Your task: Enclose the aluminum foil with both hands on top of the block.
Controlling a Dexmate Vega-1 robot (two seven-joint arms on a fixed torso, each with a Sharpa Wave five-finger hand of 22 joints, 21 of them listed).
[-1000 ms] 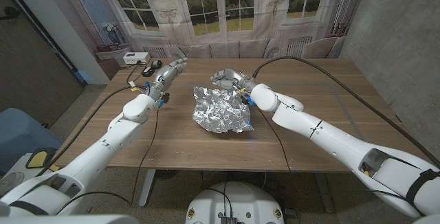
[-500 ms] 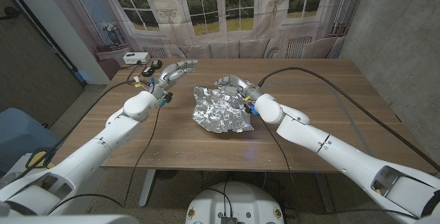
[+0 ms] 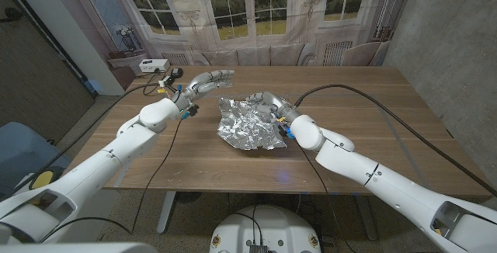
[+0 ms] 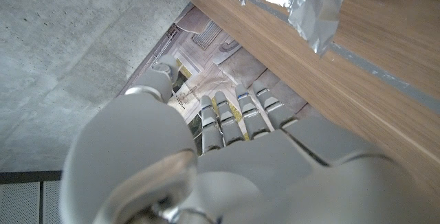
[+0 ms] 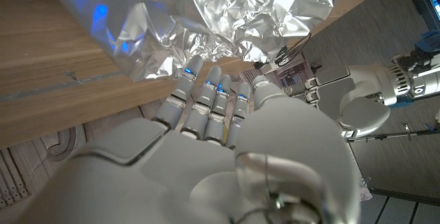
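Right hand [image 3: 271, 103]: fingers extended, apart, tips against far-right edge of crumpled aluminum foil [image 3: 250, 124]; grips nothing. Right arm reaches in low across counter [image 3: 373, 121]. Left hand [image 3: 208, 81]: raised above counter, fingers gently curved, spread, empty, just left of foil's far corner. Foil mid-counter, heaped. No legible writing.

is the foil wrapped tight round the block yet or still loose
Still loose: the crinkled silver aluminum foil lies spread in a rumpled sheet on the wooden table, its edges flared outward. The block is hidden.
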